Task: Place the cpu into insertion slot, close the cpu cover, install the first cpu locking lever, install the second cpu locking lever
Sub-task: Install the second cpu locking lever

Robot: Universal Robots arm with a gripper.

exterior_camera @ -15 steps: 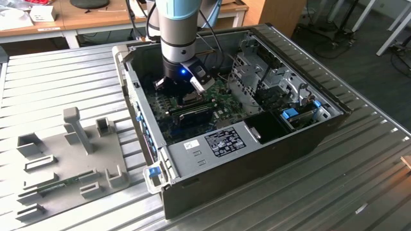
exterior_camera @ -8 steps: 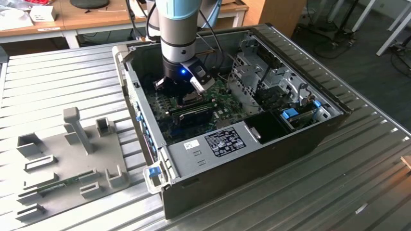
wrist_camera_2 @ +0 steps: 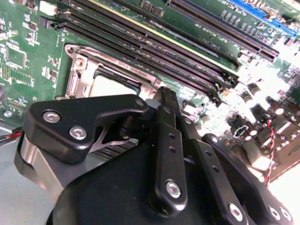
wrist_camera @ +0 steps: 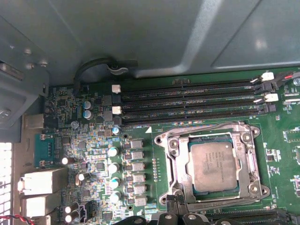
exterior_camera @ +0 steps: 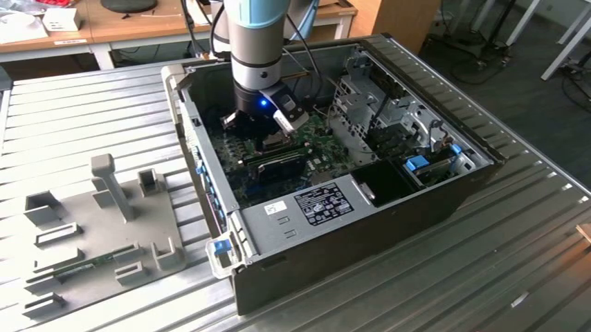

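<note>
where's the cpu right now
The cpu sits in the insertion slot on the green board, framed by the cpu cover, beside the long memory slots in the first wrist view.

I am seeing printed labels on the power supply [exterior_camera: 319, 203] and markings on the cpu [wrist_camera: 213, 165], none legible.

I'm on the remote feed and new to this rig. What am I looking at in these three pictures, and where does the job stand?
The exterior view looks down on an open computer case on a ribbed metal table, with the robot arm reaching inside. The two wrist views ride on the arm. The second wrist view shows the black gripper just above the green circuit board. In the first wrist view the cpu lies in the insertion slot, with the cpu cover down around it.
</note>
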